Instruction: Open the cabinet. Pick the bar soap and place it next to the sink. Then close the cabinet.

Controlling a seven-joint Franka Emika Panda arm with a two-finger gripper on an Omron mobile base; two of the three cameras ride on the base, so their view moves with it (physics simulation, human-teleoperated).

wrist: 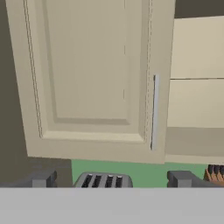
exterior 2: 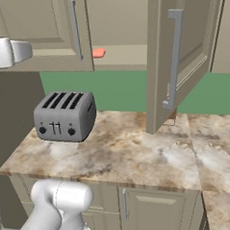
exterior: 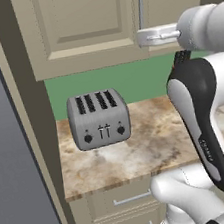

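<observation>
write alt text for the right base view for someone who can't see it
A beige wall cabinet hangs over a tan marbled counter, its right door swung open and its left door shut; a small pink bar soap lies on the exposed shelf. A silver four-slot toaster stands on the counter below.

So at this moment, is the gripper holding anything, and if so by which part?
Nothing is held. The gripper is open and empty, facing the closed left cabinet door.
</observation>
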